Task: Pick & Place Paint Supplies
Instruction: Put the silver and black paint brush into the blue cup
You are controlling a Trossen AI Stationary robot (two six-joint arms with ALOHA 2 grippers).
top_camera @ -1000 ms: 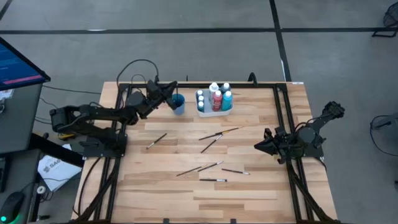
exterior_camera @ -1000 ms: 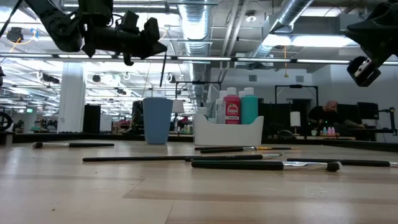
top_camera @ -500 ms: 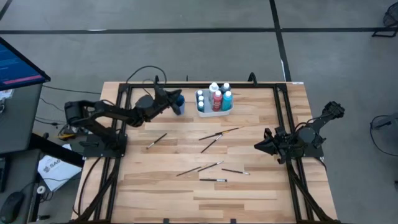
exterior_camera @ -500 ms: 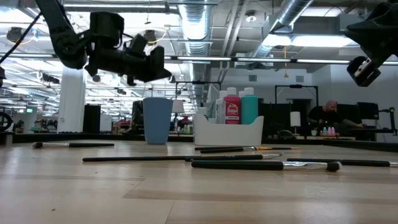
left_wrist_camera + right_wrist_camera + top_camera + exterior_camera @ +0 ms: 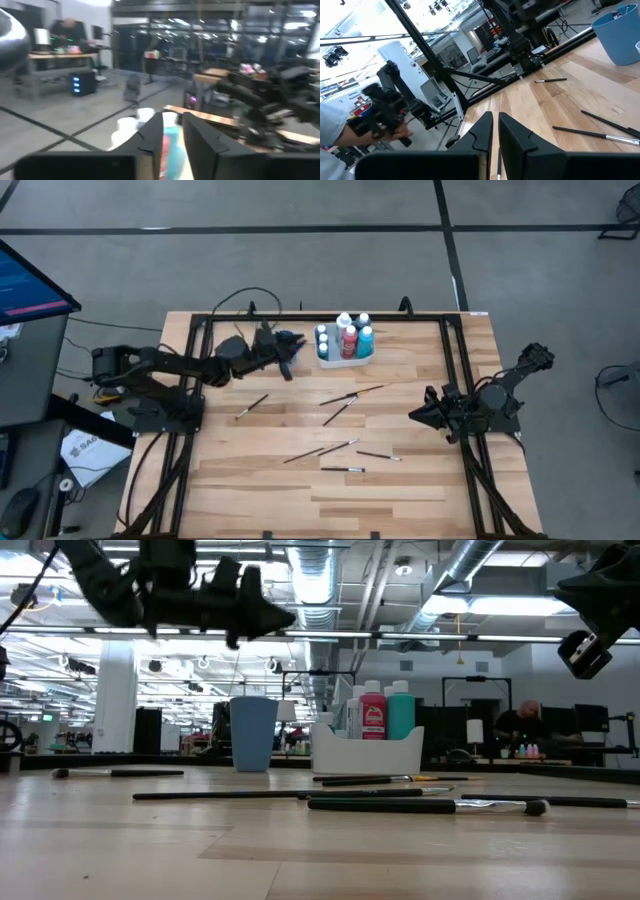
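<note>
Left gripper swung clear of blue cup, jaws slightly parted, empty; brush presumably deposited; right gripper idle, jaws closed, empty.

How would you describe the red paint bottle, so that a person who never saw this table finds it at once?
Start at the far edge of the wooden table and find the white tray near its middle, beside the blue cup. The red bottle stands upright inside it, the only red one among teal, blue and white neighbours.
</note>
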